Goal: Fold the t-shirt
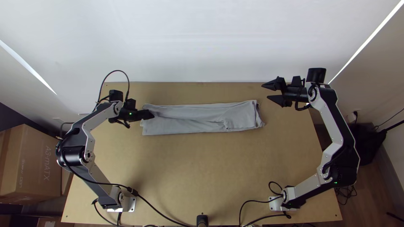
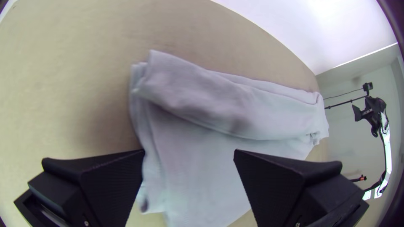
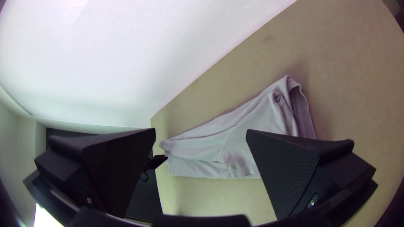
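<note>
- T-shirt (image 1: 202, 117): one, grey, folded into a long narrow strip lying crosswise on the far half of the one wooden table (image 1: 189, 176).
- Arms: two, the left arm (image 1: 99, 178) and the right arm (image 1: 334, 130), each with one gripper.
- Left gripper (image 1: 150, 115): over the T-shirt's left end. From above, its two fingers merge into one dark shape; the left wrist view shows the left gripper (image 2: 189, 150) with them apart, cloth beneath the gap. Whether they touch it, I cannot tell.
- Right gripper (image 1: 265, 91): two fingers apart, beyond the strip's right end and slightly farther from the arm bases.
- The top view gives the whole strip, with small wrinkles toward its right end.
- The left wrist view adds stacked edges at the left end and a rolled-looking upper layer along one side.
- The right wrist view looks at the right end, where a loose layer opens beside creases.
- One large cardboard box (image 1: 31, 168) stands left of the table in the top view.
</note>
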Action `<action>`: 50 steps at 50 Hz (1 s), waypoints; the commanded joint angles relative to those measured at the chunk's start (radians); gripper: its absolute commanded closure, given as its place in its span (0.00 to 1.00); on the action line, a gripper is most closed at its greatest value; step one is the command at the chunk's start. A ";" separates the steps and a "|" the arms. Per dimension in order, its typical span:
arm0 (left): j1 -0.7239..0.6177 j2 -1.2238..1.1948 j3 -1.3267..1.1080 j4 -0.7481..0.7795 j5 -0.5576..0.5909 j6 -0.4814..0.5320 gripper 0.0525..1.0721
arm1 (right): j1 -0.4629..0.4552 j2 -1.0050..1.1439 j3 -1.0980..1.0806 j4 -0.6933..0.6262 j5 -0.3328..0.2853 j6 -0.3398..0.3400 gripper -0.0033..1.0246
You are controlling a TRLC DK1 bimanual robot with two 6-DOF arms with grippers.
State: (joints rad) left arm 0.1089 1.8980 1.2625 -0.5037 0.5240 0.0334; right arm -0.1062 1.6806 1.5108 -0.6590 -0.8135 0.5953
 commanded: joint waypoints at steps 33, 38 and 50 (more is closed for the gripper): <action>-0.041 0.036 -0.051 0.129 -0.035 -0.176 0.98 | 0.051 -0.119 -0.126 0.025 -0.007 0.023 0.04; 0.034 -0.004 -0.083 0.128 -0.035 -0.133 0.98 | 0.051 -0.128 -0.141 0.032 -0.007 0.020 0.04; 0.290 -0.051 -0.057 0.010 -0.033 0.053 0.98 | 0.051 -0.136 -0.158 0.036 -0.004 0.011 0.04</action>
State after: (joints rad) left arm 0.2928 1.8782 1.2041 -0.4374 0.5114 -0.0105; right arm -0.0608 1.5688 1.3785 -0.6353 -0.8196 0.5949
